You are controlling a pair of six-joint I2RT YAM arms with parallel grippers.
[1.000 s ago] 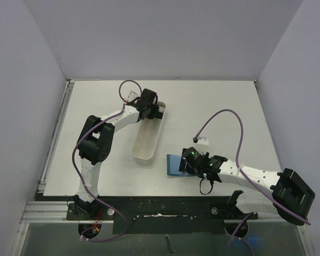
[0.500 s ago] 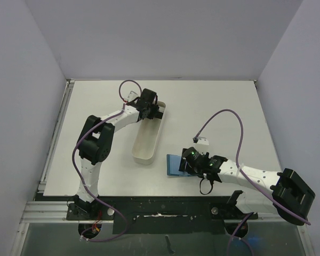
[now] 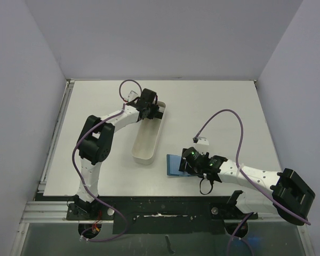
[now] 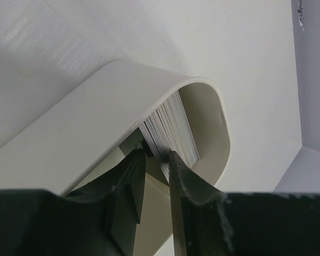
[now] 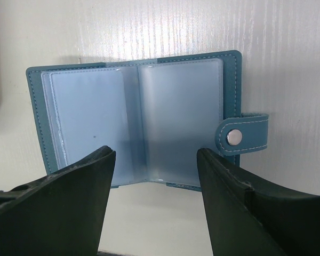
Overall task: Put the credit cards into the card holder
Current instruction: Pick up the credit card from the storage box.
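A: Cards [image 4: 170, 125]?
B: On edge in tray [image 4: 85, 128], far end. Likely light, stiff, slick: pinch the top edge. Left gripper [image 4: 156, 156] jaws narrow at the stack; grip unclear.
A: Holder [image 5: 176, 106]?
B: Open, flat, beneath right gripper [image 5: 156, 154], jaws wide.

Top external: high, behind arm bases [image 3: 88, 205], looks down on whole table [image 3: 218, 106]; bases at bottom edge. Left wrist: very near, aimed into rounded end of white tray [image 4: 96, 128], which lies left of centre in top view. Right wrist: near, angled down on open card holder [image 5: 138, 122], which lies below centre in top view.
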